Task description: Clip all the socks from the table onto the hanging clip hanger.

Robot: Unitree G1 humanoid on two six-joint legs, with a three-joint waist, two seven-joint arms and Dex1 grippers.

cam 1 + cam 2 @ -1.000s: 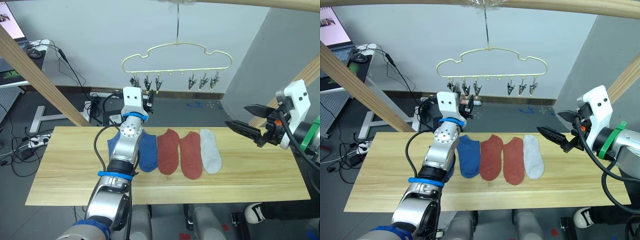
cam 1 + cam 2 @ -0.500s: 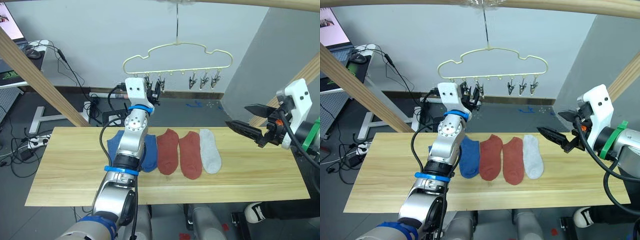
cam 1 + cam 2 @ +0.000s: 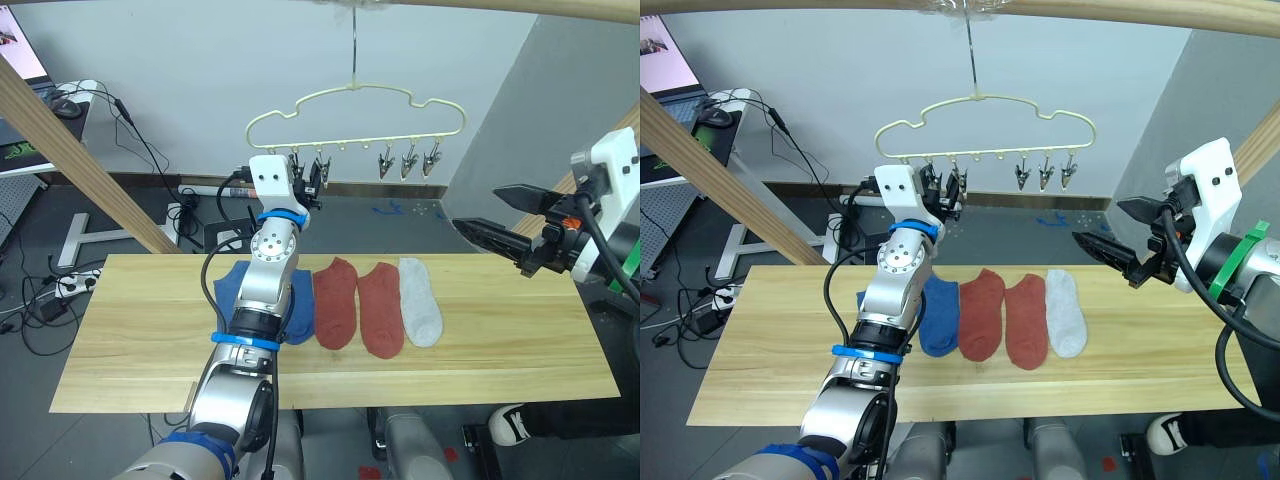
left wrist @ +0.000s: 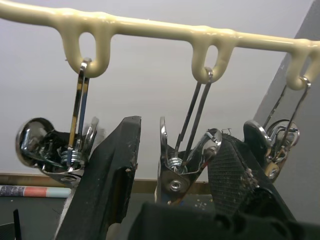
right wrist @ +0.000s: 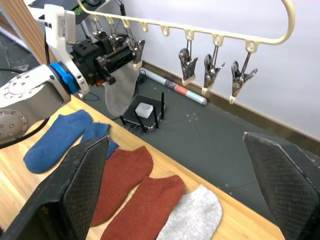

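Left gripper [image 3: 308, 183] is raised at 11 o'clock to the left clips of the clip hanger [image 4: 150, 24], fingers spread either side of one dark clip [image 4: 185, 165]; they look like they straddle it rather than squeeze it, though contact is hard to judge. Right gripper [image 3: 1098, 222] hovers at 3 o'clock above the table's right end, fingers wide apart, holding nothing. From the right wrist, a light grey sock [image 5: 121, 95] hangs down just beside the left gripper and those clips; can't tell if a clip already bites it. Five socks lie in a row mid-table: a blue sock [image 3: 297, 310], a second blue sock [image 3: 228, 285] partly under the left arm at 9 o'clock of it, then two rust-red socks [image 3: 335, 300] [image 3: 381, 308] and a grey sock [image 3: 418, 300] toward 3 o'clock, each touching its neighbour. Step in hand, likely: getting the first sock fixed on a left clip. Next move probably calls for checking that the clip holds, backing the fingers off without swinging the hanger, then going down for a table sock; the three right clips are free. Table [image 3: 500, 330] is light wood with visible grain, bare apart from the socks. Room: grey wall, dark floor, slanted wooden pole [image 3: 80, 150] at 10 o'clock, cables and a small black box [image 5: 145, 112] on the floor.
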